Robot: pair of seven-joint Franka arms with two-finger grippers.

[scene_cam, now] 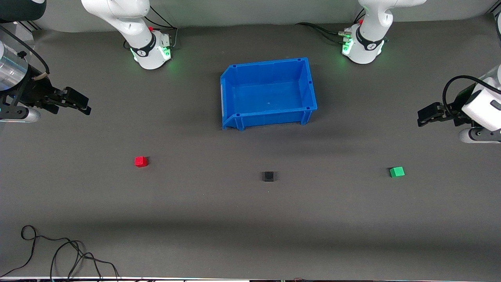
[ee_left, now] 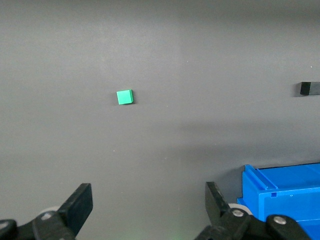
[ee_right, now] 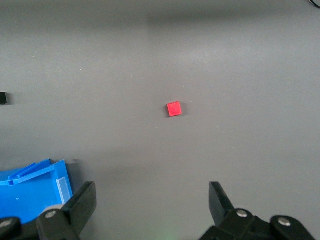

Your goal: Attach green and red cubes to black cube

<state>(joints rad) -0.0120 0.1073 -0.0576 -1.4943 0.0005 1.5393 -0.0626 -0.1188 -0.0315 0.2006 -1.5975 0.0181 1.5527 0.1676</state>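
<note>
While the red cube [scene_cam: 141,161], black cube [scene_cam: 268,176] and green cube [scene_cam: 397,172] sat apart on the counter [scene_cam: 250,219], squat with no long axis, the left claw [scene_cam: 424,115] at 3 o'clock and the right claw [scene_cam: 80,105] at 9 o'clock hung released.

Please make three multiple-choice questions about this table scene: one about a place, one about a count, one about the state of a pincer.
1. Where is the black cube?
A. in the blue bin
B. on the table, nearer the front camera than the bin
C. on the red cube

2. How many small cubes are there?
A. two
B. three
C. four

3. The left pincer is:
A. open, holding nothing
B. shut on the green cube
C. inside the bin

Answers: 1 B, it lies on bare table below the bin; 2 B, red, black, green; 3 A, fingers wide apart, nothing between.
</note>
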